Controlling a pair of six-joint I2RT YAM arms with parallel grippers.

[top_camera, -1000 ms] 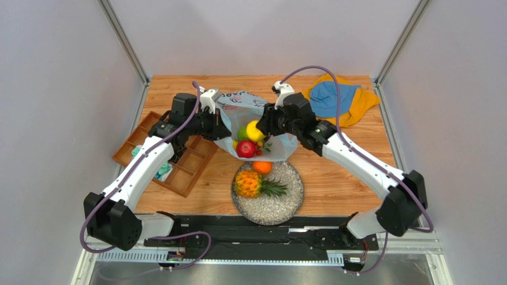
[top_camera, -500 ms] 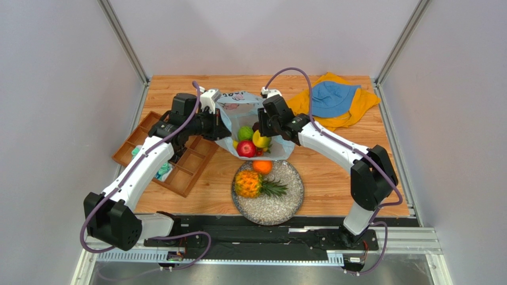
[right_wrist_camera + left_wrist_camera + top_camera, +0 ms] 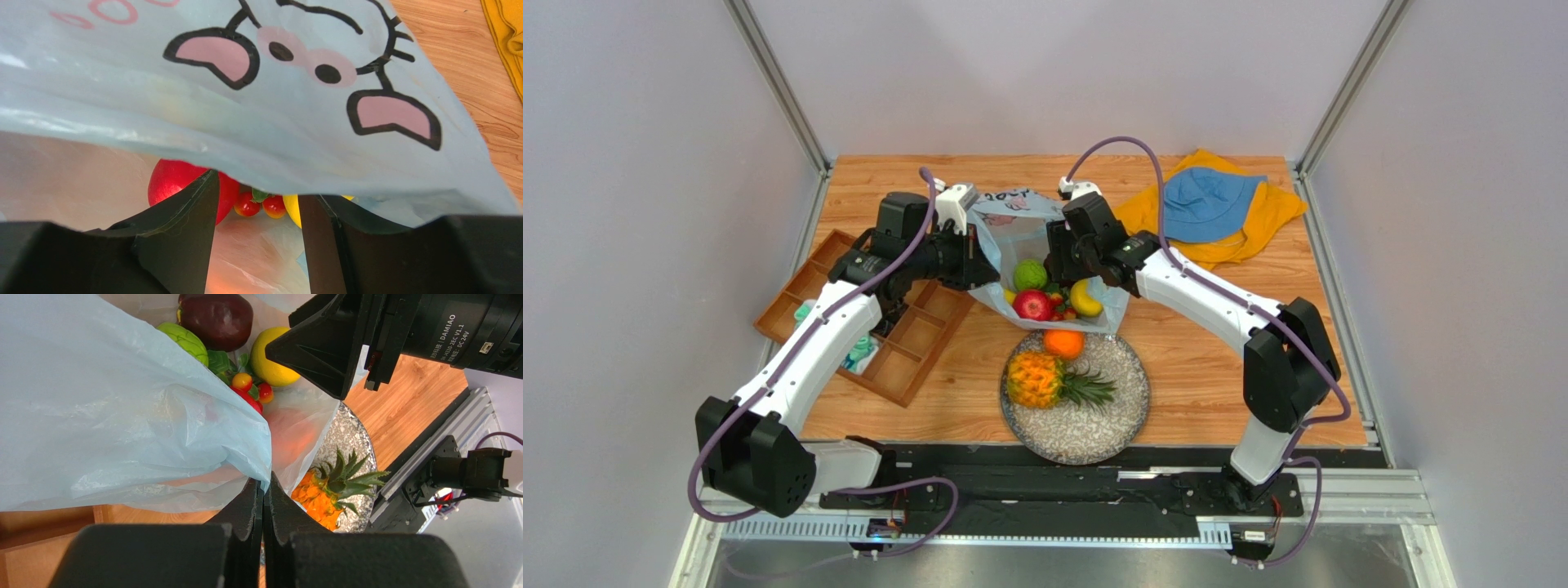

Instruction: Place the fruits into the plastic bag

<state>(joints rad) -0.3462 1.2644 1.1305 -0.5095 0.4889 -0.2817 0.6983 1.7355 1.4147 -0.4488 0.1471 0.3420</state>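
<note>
The light blue plastic bag lies open at mid-table. My left gripper is shut on its near-left edge and holds the mouth up. Inside lie a green cabbage-like ball, a red apple, a yellow fruit, a dark maroon fruit and small red tomatoes. My right gripper is open inside the bag mouth, under the printed film, with nothing between its fingers. The red apple shows just beyond its left finger. An orange and a pineapple rest on the speckled plate.
A wooden compartment tray sits to the left under my left arm. A blue hat lies on a yellow cloth at the back right. The plate is close to the table's near edge.
My right gripper went down into the bag mouth with the yellow fruit and opened. The fruit now lies loose at the bag's right side. The left gripper has not moved.
</note>
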